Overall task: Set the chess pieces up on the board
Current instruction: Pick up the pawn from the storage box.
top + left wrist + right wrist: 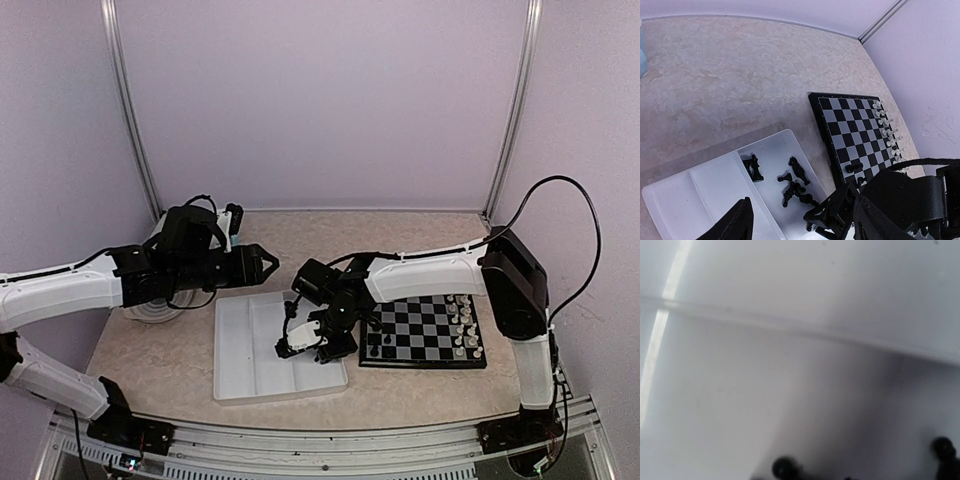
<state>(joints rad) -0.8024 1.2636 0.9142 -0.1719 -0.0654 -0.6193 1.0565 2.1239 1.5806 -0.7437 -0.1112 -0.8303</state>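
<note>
Lowest in the top view, left of centre, a white tray (238,352) lies on the table (150,368). The right gripper (300,346) is down inside the tray's right compartment, its arm reaching in from the right of the frame. Its fingers are partly apart and closing, though I cannot see this clearly. The top view is too small, and the right wrist view gives only the blurred tray floor, a ridge (790,326) across it, and two black pieces (785,468) at the lower edge.

At lower centre of the left wrist view, most of the black pieces lie in a loose cluster (796,186) in that compartment. One (756,168) stands apart to the left, near the divider.

Close beside the tray, to its right, is the board (425,320). Two black pieces (855,167) stand on squares near its lower left corner, and white pieces (465,325) line its right edge.

Further up the top view, the left gripper (268,263) hovers over the tray's far edge. Its fingers are apart with nothing between them, and one finger (737,222) shows at the lower left of its wrist view.
</note>
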